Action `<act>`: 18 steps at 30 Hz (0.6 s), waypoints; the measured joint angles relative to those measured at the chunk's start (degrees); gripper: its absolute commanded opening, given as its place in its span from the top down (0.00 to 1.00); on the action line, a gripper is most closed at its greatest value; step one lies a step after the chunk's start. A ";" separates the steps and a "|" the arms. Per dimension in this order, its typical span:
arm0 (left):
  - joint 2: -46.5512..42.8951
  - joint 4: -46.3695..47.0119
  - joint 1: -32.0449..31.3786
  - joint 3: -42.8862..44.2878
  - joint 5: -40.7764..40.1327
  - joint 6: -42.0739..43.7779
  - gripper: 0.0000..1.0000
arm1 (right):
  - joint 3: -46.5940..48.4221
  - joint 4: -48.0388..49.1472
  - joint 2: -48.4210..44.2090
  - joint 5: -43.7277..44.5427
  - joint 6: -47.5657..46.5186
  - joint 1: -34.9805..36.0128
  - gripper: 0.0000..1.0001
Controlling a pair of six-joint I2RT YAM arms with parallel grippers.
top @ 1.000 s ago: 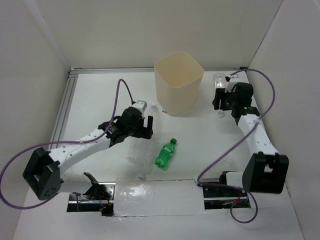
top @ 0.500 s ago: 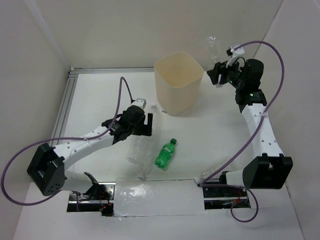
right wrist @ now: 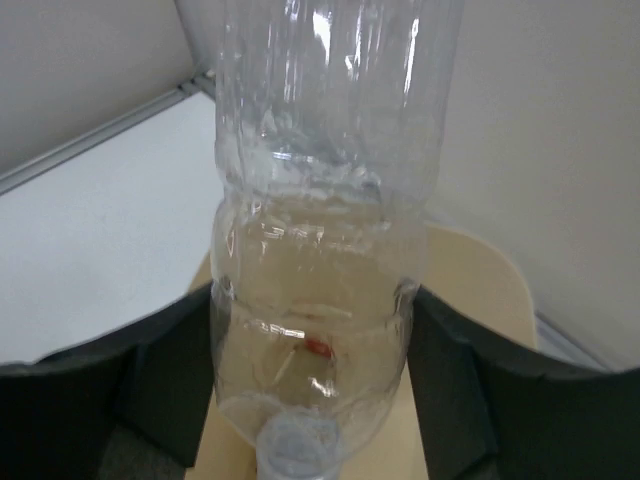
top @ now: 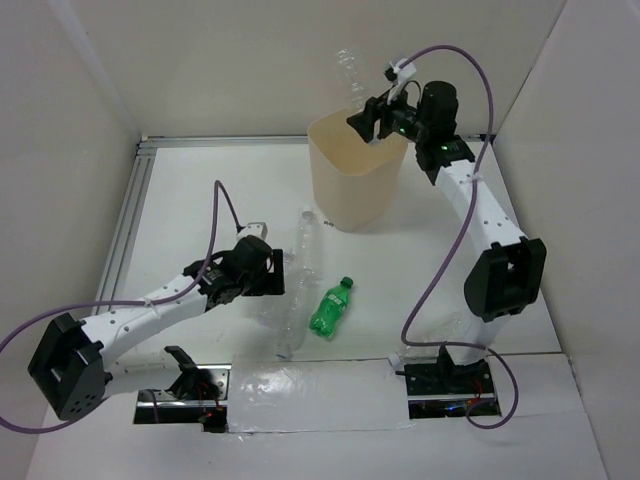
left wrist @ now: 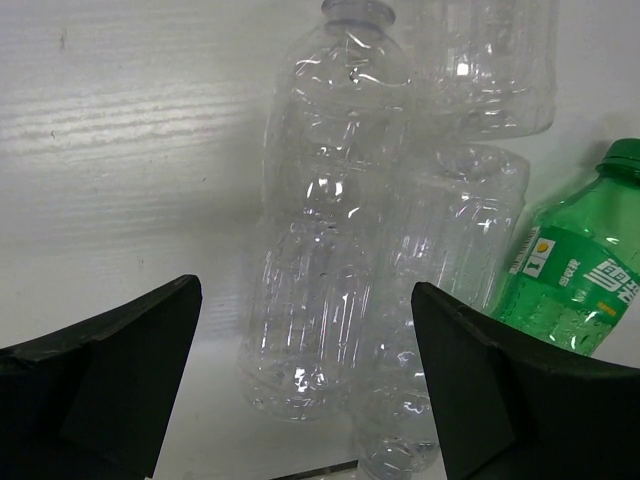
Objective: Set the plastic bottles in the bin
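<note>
- Right gripper (top: 366, 122) jaws are opening around clear bottle (right wrist: 320, 200), neck down over bin (top: 355, 190); release is best made once centred inside the rim.
- Left gripper (left wrist: 305, 310) jaws are spread apart over lying bottles (left wrist: 330, 180).

One bottle (top: 352, 72) hangs over the bin (top: 345, 190), others (top: 331, 307) before.

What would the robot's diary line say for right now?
right jaws: opening around clear bottle, neck down over bin | left jaws: open over lying clear bottles | green bottle: lying outside bin
</note>
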 measured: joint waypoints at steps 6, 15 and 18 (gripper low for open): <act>2.29 0.11 -0.22 -1.57 0.22 -2.62 0.01 | 1.03 -0.87 6.12 -0.20 0.81 0.63 0.00; 12.28 4.31 -0.79 -2.19 1.53 -2.56 0.19 | 2.86 -5.73 4.02 -2.01 1.46 -1.01 0.00; 16.31 6.16 -0.81 -0.74 2.12 -2.47 0.52 | 0.74 -7.50 -3.21 -4.07 1.42 -2.51 0.07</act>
